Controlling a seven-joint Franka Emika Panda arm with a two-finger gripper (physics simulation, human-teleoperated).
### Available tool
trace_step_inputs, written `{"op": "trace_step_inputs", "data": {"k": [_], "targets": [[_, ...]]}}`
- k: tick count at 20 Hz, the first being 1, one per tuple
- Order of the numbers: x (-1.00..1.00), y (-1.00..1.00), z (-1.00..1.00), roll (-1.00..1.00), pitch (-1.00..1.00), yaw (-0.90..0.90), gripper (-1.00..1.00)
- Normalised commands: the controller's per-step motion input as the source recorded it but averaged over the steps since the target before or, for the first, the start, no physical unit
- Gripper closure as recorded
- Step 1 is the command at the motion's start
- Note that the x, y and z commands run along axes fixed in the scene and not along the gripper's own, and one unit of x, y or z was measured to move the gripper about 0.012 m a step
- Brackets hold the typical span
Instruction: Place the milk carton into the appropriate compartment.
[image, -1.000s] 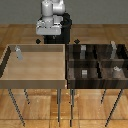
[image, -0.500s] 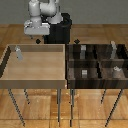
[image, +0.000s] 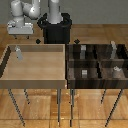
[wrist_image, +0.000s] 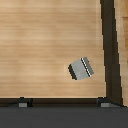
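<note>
Carton (image: 18, 53): stood upright in the light bin (image: 35, 80), near its far corner on the exterior view's left.
Hand (image: 21, 34): poised above the carton, apparently apart; finger state could not be told.
Tray (image: 97, 75): just beside the bin.

warm wooden plank floor (image: 100, 20) all around, glossy with soft even light, thin metal legs (image: 61, 105) under the bins, casting faint shadows, no walls visible

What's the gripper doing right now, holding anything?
Gripper: holding nothing, above the milk carton in the light bin; open or shut cannot be told.
</note>
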Motion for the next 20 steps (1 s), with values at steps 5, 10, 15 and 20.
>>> {"op": "trace_step_inputs", "data": {"k": [5, 10, 15, 20], "targets": [[0.0, -1.0, 0.0, 0.0, 0.0, 0.03, -1.0], [0.0, 0.0, 0.0, 0.0, 0.0, 0.65, -1.0], [0.0, 0.0, 0.0, 0.0, 0.0, 0.46, -1.0], [0.8, 0.0, 0.0, 0.0, 0.0, 0.0, -1.0]]}}
